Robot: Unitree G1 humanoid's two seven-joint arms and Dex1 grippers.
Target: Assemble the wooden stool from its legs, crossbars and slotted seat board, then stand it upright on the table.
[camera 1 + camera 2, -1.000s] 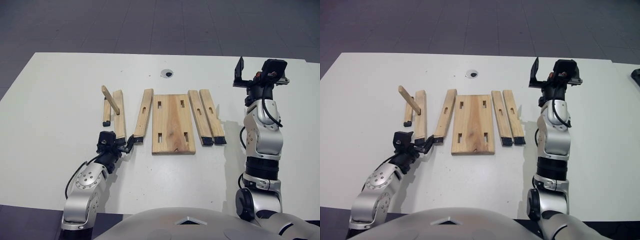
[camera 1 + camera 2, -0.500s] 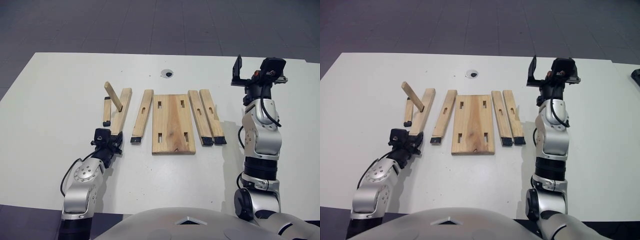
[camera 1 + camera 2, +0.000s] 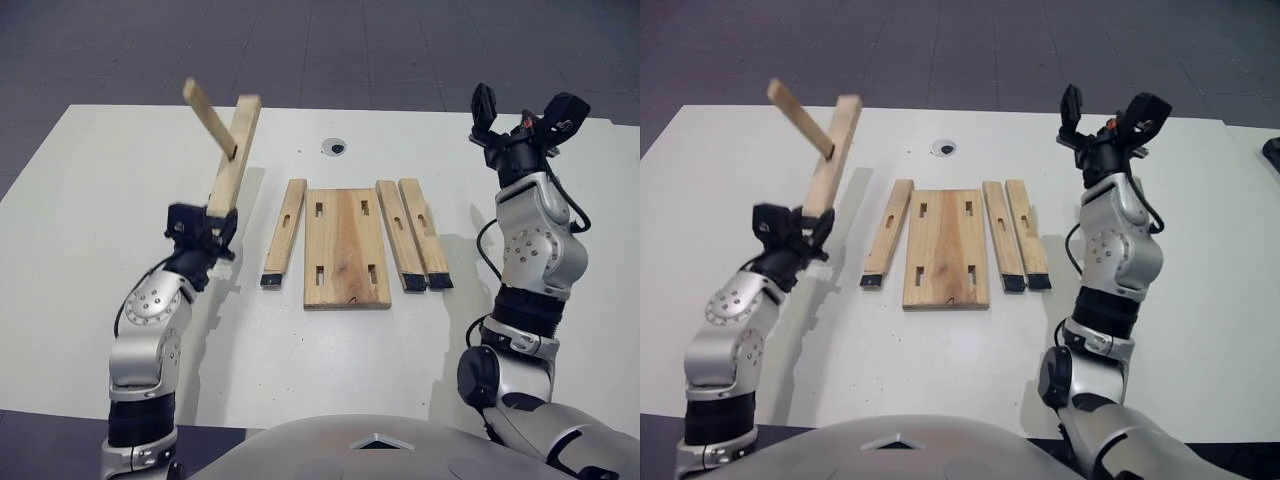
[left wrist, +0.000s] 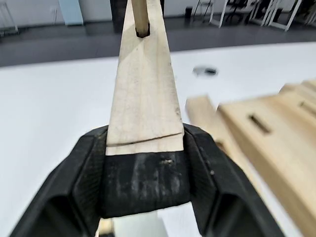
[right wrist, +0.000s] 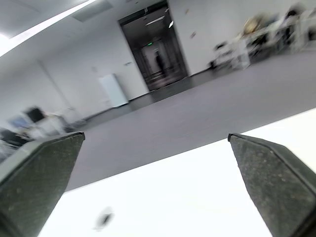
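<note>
My left gripper [image 3: 205, 228] is shut on the black-capped end of a wooden leg [image 3: 232, 160], holding it raised and roughly level above the table's left side. A short crossbar [image 3: 210, 118] sticks out of the slot near the leg's top; only the leg [image 4: 143, 98] points forward out of the gripper [image 4: 145, 182]. The slotted seat board [image 3: 346, 247] lies flat in the middle. One leg [image 3: 283, 230] lies left of it and two legs [image 3: 412, 233] lie right of it. My right gripper [image 3: 520, 110] is open and empty, held high over the back right.
A round cable hole [image 3: 335, 147] sits in the white table [image 3: 100, 200] behind the seat board. Bare table stretches along the left, the front and the right of the parts. Dark floor lies beyond the far edge.
The left gripper has lifted the leg with its crossbar off the table and carried it forward, still roughly level. The right gripper has turned at the wrist, its fingers now spread wide.
</note>
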